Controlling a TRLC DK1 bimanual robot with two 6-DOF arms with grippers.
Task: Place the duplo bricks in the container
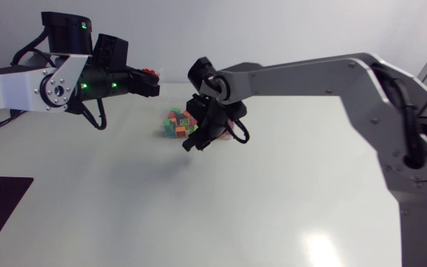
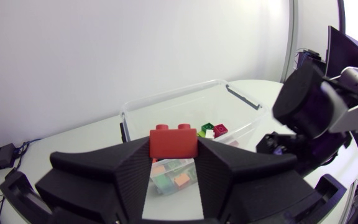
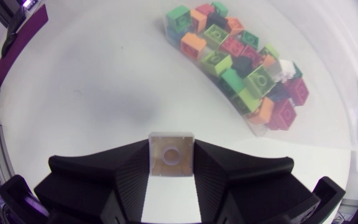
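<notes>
"Left wrist view: what has the left gripper [image 2: 173,151] got?"

"A red brick [image 2: 173,140], pinched by its flat sides, studs up, held aloft. The right gripper [image 3: 172,163] clamps a white brick [image 3: 172,151] likewise, hollow underside showing."

"How will they handle?"

"Likely light, rigid, glossy plastic; slippery, so grip flat faces squarely, not the studs. Sturdy enough, I'd judge, to be dropped in."

"And the container [image 2: 166,102]?"

"Clear, thin-walled, rectangular, ahead of both grippers, holding many coloured bricks [image 3: 241,62]."

The 2 arms extend inward, left gripper [image 2: 173,152] clamping a red brick [image 2: 173,140], right gripper [image 3: 172,163] a white brick [image 3: 172,152].
</notes>
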